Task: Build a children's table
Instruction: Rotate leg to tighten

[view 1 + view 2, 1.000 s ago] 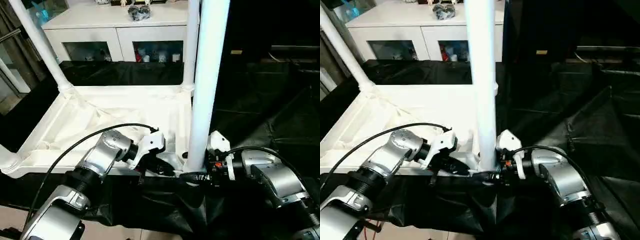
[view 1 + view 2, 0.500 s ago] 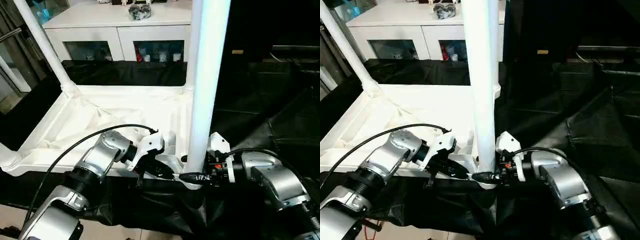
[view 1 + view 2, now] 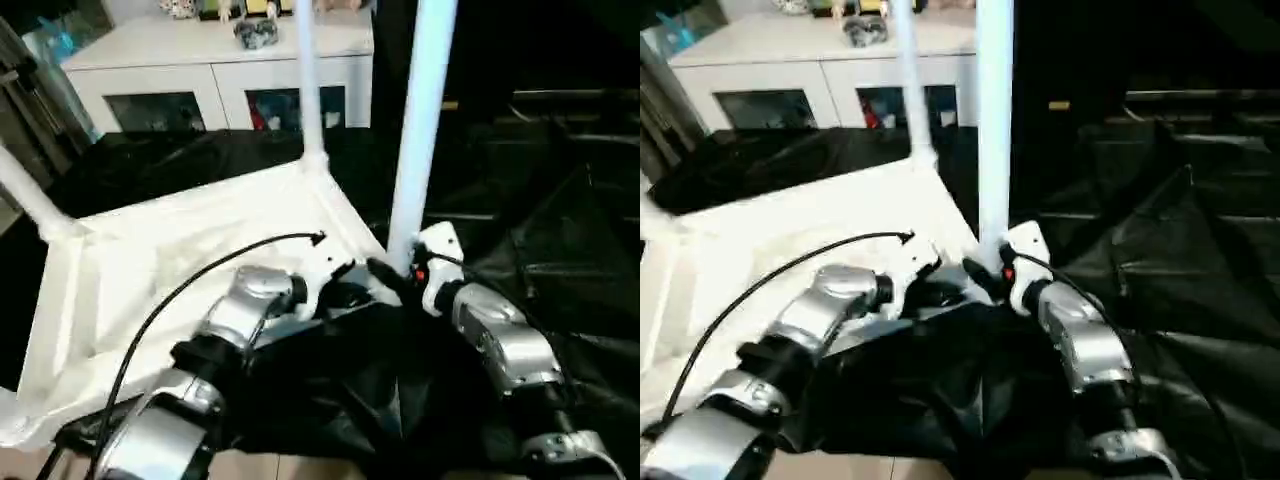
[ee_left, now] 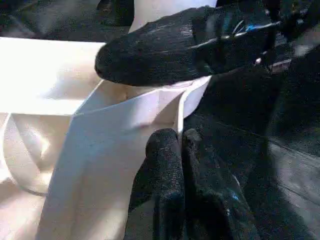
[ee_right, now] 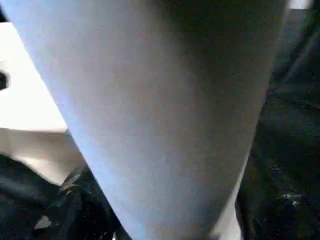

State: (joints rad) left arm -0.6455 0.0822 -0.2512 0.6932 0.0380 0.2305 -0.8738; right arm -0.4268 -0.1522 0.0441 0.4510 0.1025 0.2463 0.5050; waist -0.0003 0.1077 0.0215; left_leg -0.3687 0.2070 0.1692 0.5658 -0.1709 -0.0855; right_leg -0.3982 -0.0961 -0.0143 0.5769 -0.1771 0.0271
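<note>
Both silver forearms reach forward and converge, wrists angled inward toward each other. The left arm (image 3: 225, 340) comes in from the lower left, a black cable arching over it, and the left gripper (image 4: 172, 150) has its two black fingers (image 4: 162, 165) closed on the thin white rim of the table top. The right arm (image 3: 495, 340) comes in from the lower right; the right gripper (image 3: 385, 277) points toward the left one, its fingers standing apart, one finger (image 4: 165, 47) lying crosswise just ahead of the left fingertips.
</note>
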